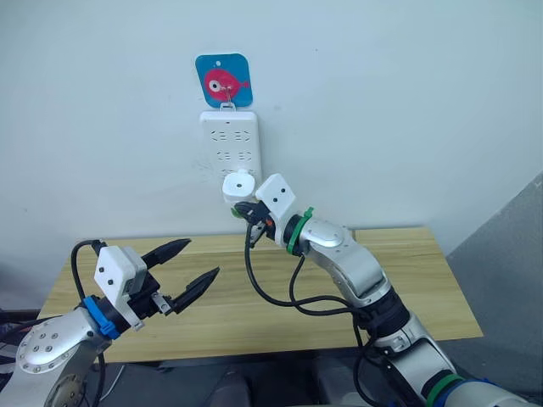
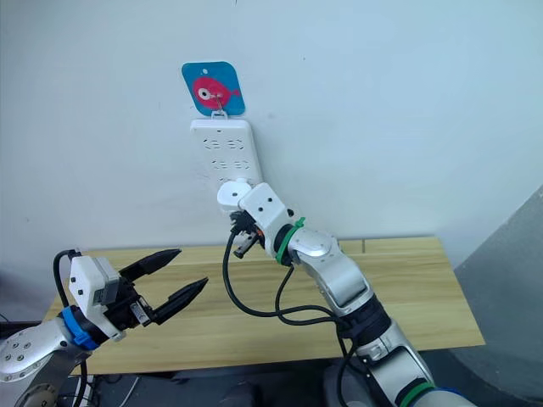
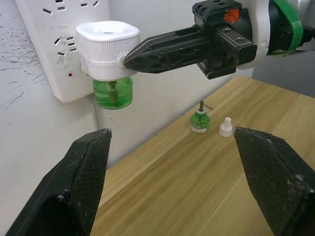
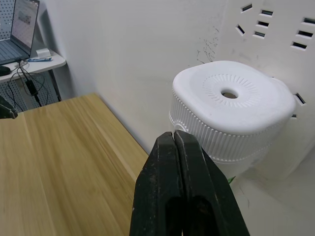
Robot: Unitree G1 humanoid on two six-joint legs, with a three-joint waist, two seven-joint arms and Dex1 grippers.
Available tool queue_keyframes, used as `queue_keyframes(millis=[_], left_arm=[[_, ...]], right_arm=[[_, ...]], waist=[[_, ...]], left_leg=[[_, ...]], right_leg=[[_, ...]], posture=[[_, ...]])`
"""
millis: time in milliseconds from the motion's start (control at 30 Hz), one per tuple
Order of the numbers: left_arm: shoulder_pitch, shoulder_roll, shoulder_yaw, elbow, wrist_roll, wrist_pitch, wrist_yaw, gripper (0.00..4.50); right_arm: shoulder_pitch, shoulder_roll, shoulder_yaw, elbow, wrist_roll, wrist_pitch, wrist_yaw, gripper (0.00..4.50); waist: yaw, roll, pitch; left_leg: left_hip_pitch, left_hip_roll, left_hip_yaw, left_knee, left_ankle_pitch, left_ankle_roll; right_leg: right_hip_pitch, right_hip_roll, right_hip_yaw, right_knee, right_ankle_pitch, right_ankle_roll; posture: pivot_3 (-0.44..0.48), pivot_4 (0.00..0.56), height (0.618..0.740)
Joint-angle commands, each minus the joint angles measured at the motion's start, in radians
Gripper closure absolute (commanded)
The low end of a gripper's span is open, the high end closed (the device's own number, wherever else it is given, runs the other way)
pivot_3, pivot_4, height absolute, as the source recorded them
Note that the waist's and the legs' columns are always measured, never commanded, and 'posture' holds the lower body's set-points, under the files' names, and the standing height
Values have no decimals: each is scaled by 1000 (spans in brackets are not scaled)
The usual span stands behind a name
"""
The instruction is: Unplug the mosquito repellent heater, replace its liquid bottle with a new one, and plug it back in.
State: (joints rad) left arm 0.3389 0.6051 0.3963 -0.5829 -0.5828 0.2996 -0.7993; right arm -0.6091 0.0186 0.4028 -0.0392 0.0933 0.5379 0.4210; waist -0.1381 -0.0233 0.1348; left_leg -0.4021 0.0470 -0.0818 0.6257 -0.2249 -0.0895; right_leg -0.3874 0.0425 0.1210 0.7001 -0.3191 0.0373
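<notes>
Heater (image 3: 108, 46) unmarked, plugged in power strip (image 1: 228, 144)

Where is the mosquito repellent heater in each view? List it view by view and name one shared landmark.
Left eye view: mosquito repellent heater at the power strip's lower end, by the right gripper.
Right eye view: same spot, above the table.
Left wrist view: upper left, a green bottle under it.
Right wrist view: right of centre, behind the fingers.
Shared landmark: the power strip.

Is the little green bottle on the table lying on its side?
No, the green bottle stands upright on the table, beside a small white cap.
</notes>
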Motion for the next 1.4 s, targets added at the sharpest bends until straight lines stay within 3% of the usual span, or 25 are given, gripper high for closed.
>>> queue_keyframes(millis=[33,533,767,1033,1200,1267,1400], left_arm=[[-12,11,-12,-9,3,-9,-2,335],[-47,19,-35,-17,-2,16,20,335],[-63,22,-30,-10,-5,27,28,335],[-56,32,-14,1,-17,45,23,335],[-26,85,23,59,29,14,-22,335],[-14,123,44,101,36,-18,-86,0],[-30,209,90,181,20,-2,-165,0]], right_arm=[[-20,16,-33,-13,-18,6,-42,4482],[-20,42,-82,18,-49,9,-165,4482],[2,8,-34,-82,63,44,14,4482],[20,-168,-3,-243,161,79,264,4482],[50,-407,-62,-325,173,76,390,4482],[71,-497,-105,-355,199,91,430,4111],[110,-652,-243,-445,321,200,503,2860]], waist=[[0,0,0],[1,-1,-1],[1,-2,-2],[-1,-3,-2],[1,-3,-2],[2,-3,-2],[3,-3,-2]], left_leg=[[0,0,0,0,0,0],[3,-1,1,4,2,0],[3,-1,1,4,2,0],[3,1,0,2,1,0],[3,0,1,3,1,0],[3,0,0,3,1,0],[3,0,1,3,1,0]], right_leg=[[0,0,0,0,0,0],[0,0,1,10,0,-1],[0,0,1,11,0,-1],[-2,1,0,11,-1,-2],[-1,1,0,11,-1,-2],[-1,1,0,11,-1,-2],[-1,1,0,11,-2,-4]], posture=[[-38,82,729],[-43,79,729],[-46,73,729],[-48,60,729],[-35,53,729],[-31,51,729],[-22,43,729]])
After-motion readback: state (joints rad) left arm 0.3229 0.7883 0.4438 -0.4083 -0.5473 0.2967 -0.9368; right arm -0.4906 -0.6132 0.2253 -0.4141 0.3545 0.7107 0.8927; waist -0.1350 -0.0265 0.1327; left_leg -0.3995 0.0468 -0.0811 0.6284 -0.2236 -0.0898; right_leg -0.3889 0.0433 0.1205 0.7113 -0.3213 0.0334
